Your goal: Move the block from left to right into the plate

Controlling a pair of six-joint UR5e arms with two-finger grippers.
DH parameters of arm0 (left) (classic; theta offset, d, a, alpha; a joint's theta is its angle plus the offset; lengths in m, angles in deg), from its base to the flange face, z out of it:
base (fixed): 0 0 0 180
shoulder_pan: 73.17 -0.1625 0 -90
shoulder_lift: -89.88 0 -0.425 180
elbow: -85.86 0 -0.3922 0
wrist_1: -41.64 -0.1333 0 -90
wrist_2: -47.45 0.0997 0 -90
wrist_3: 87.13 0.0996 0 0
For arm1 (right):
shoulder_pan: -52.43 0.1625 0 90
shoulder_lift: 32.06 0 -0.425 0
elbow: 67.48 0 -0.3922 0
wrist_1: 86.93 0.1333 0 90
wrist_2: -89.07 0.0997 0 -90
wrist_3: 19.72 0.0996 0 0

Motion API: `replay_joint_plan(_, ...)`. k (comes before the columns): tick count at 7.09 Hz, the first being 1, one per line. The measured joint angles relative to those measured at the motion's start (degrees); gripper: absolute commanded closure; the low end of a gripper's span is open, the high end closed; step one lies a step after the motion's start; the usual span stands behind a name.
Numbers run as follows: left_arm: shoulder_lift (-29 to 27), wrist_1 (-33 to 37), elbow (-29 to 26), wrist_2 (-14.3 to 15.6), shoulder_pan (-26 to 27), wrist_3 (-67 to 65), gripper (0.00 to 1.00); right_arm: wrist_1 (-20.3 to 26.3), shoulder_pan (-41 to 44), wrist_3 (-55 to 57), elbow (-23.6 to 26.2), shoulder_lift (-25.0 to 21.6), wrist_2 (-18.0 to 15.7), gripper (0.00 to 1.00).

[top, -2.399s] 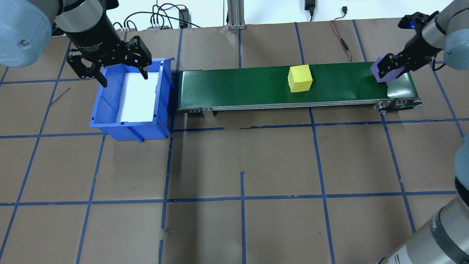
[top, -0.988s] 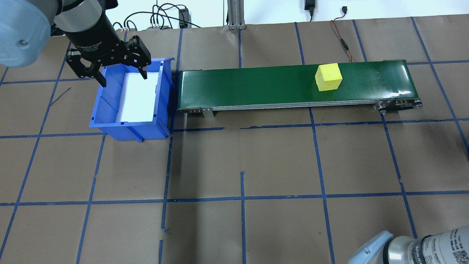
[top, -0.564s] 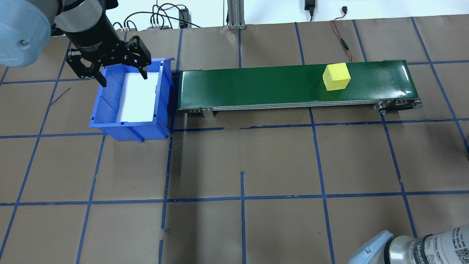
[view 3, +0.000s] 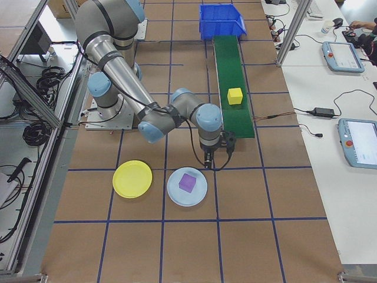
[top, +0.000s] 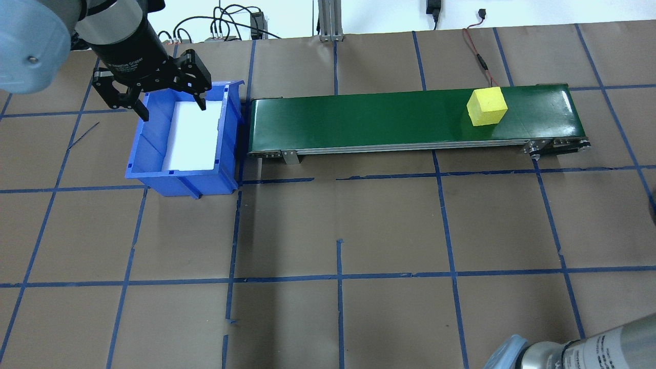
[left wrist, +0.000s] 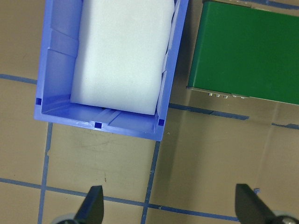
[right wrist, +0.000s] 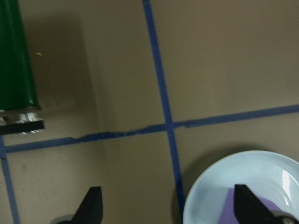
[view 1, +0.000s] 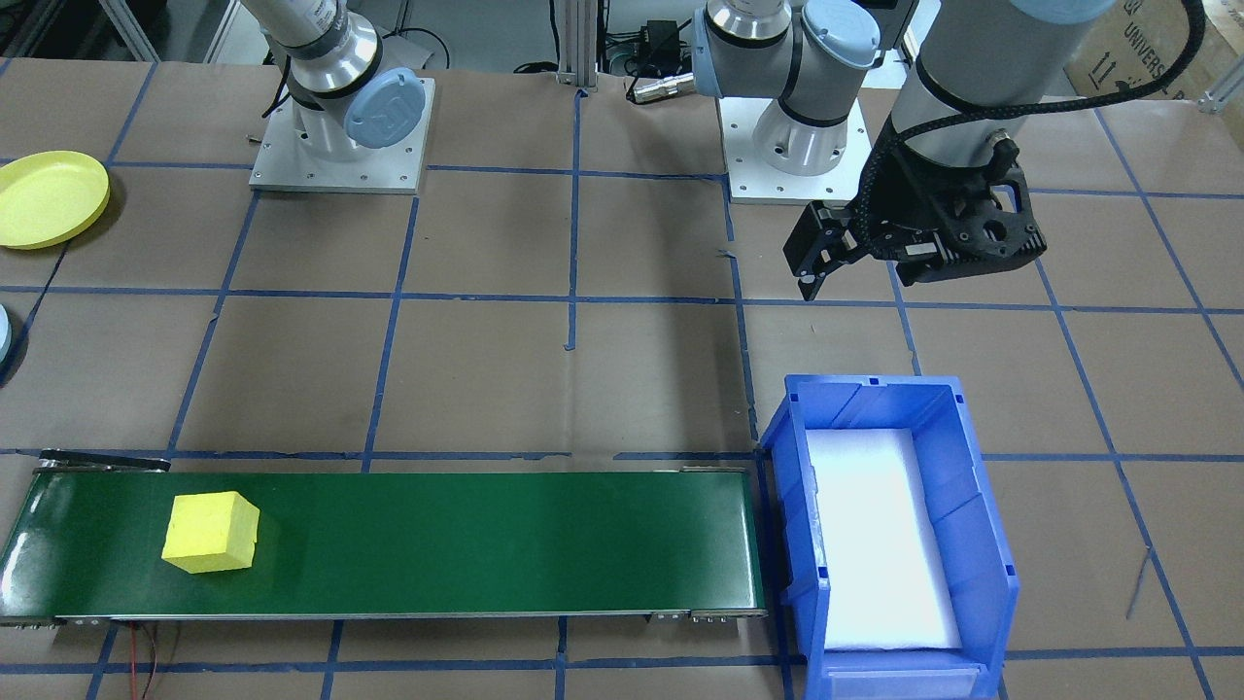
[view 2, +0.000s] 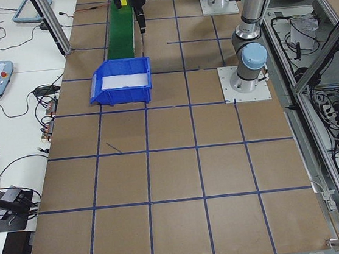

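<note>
since the yellow block (top: 487, 106) sits near the right end of the green belt (top: 359, 120), the right hand (view 3: 215, 154) is much nearer to it than the left hand (top: 154, 89). both hands are spread apart and hold nothing. the right hand hangs just off the belt's end, beside the pale blue plate (view 3: 187, 186). the yellow plate (view 3: 132, 178) lies next to that one on the desk (top: 359, 230).

Yellow plate (view 1: 49, 198): running off the front view's left edge. Pale blue plate (right wrist: 243, 189) and purple block (right wrist: 252, 211): being cropped by the right wrist view's bottom edge. Right fingers (right wrist: 91, 205): only tips showing. Left fingers (left wrist: 93, 207): likewise.
</note>
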Motion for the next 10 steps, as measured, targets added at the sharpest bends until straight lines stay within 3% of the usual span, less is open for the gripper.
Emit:
replay_joint_plan(2,0.0,0.0,0.0,0.0,0.0,0.0,0.00,0.4,7.3,5.5,-0.6,0.2,6.8,0.00)
replay_joint_plan(5,0.0,0.0,0.0,0.0,-0.1,0.0,0.00,-4.2,16.0,13.6,-0.9,2.3,12.6,0.00)
replay_joint_plan(8,0.0,0.0,0.1,0.1,-0.1,0.0,0.00,-9.0,18.5,14.5,-1.0,5.7,16.7,0.00)
replay_joint_plan(9,0.0,0.0,0.1,0.1,-0.1,0.0,0.00,-9.7,18.6,14.5,-0.8,6.7,17.3,0.03)
replay_joint_plan(10,0.0,0.0,0.3,0.1,-0.2,0.0,0.00,-10.1,18.6,14.3,-0.6,7.6,16.8,0.20)
